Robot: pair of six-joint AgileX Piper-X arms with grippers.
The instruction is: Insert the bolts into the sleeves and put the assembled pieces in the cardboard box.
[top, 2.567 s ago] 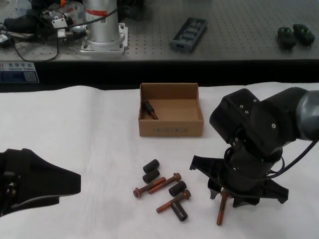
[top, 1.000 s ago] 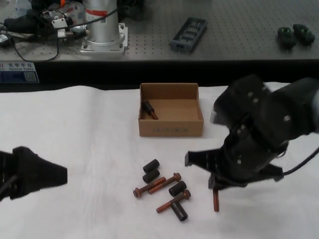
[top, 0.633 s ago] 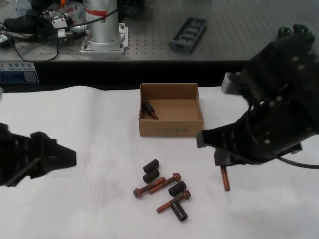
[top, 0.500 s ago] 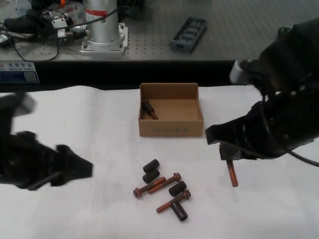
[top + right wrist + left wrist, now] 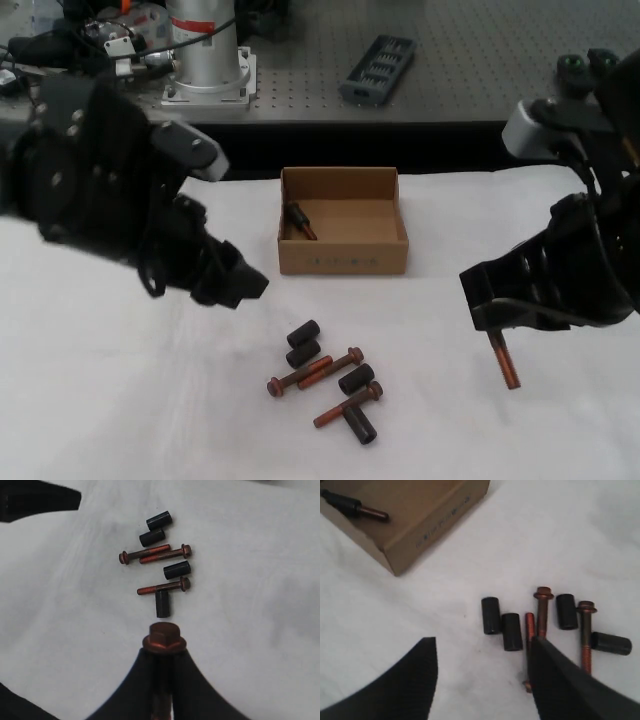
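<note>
The right claw (image 5: 500, 325) was clamped on a bolt (image 5: 503, 362), which hung shank-down from its fingers above the white cloth (image 5: 120, 380); in the right wrist view the bolt's head (image 5: 164, 641) sat just past the fingertips. The left claw (image 5: 482, 680) had its fingers spread with nothing between them. Three loose bolts (image 5: 330, 368) and four sleeves (image 5: 303, 333) lay on the cloth between the two claws, near the left claw's tips. The cardboard box (image 5: 343, 262) stood farther forward, between the claws, with one assembled piece (image 5: 299, 219) inside.
</note>
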